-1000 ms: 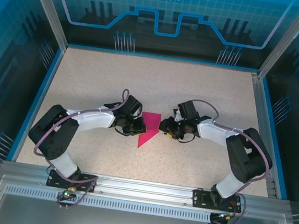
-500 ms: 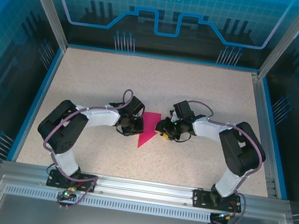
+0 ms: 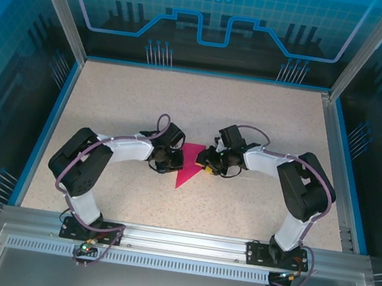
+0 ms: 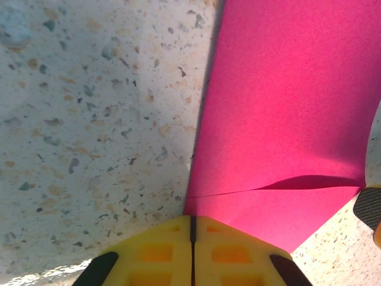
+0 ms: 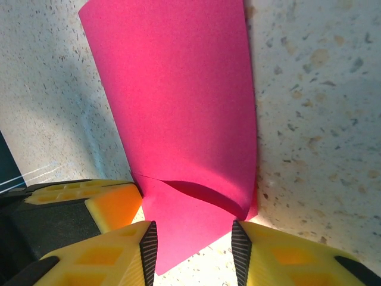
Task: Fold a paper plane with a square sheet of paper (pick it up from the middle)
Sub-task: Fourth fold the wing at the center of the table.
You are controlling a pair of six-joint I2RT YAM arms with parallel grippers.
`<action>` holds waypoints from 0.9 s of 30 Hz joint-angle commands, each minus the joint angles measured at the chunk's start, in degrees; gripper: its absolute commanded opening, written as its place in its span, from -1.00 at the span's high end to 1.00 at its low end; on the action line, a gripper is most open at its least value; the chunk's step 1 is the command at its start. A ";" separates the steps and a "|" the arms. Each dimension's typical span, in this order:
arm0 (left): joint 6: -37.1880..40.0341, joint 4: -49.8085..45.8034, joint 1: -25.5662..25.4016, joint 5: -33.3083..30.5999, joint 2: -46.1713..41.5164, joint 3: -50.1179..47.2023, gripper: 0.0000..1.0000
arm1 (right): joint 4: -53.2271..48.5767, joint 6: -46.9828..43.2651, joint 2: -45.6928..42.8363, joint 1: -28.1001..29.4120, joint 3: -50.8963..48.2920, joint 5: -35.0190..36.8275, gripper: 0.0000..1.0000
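Observation:
The square sheet of paper (image 3: 189, 165) is magenta-pink and lies mid-table, folded into a wedge that points toward the near edge. In the left wrist view the paper (image 4: 286, 119) has a flap lifting slightly along a crease. My left gripper (image 3: 176, 161) is shut, and its yellow tips (image 4: 191, 223) meet right at the paper's left edge. My right gripper (image 3: 206, 165) is open and straddles the slanted edge of the paper (image 5: 178, 119). One of its pads (image 5: 240, 247) touches the curled fold. A paper plane is out of view.
The speckled table (image 3: 126, 98) stretches wide behind and beside the arms. It is bounded by a blue rim (image 3: 55, 124) and a metal rail (image 3: 177, 241) at the near edge. Glass walls with frame posts (image 3: 57, 3) enclose the cell.
The left gripper has closed at the paper's left edge. The right gripper has slid left, closer to the paper, and now has its slanted edge between the fingers.

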 commanded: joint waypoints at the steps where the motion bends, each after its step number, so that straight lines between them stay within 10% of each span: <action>1: 0.04 -3.46 -0.16 -2.26 1.29 0.71 0.86 | -2.59 0.32 1.26 0.96 1.43 0.34 0.18; 21: 0.05 -3.99 -0.08 -1.82 0.09 0.73 0.86 | 2.99 0.50 3.12 1.88 1.79 -4.77 0.28; 27: 1.01 -5.34 -0.08 -2.25 -1.67 1.90 0.85 | 4.27 0.90 3.45 1.95 0.90 -5.98 0.58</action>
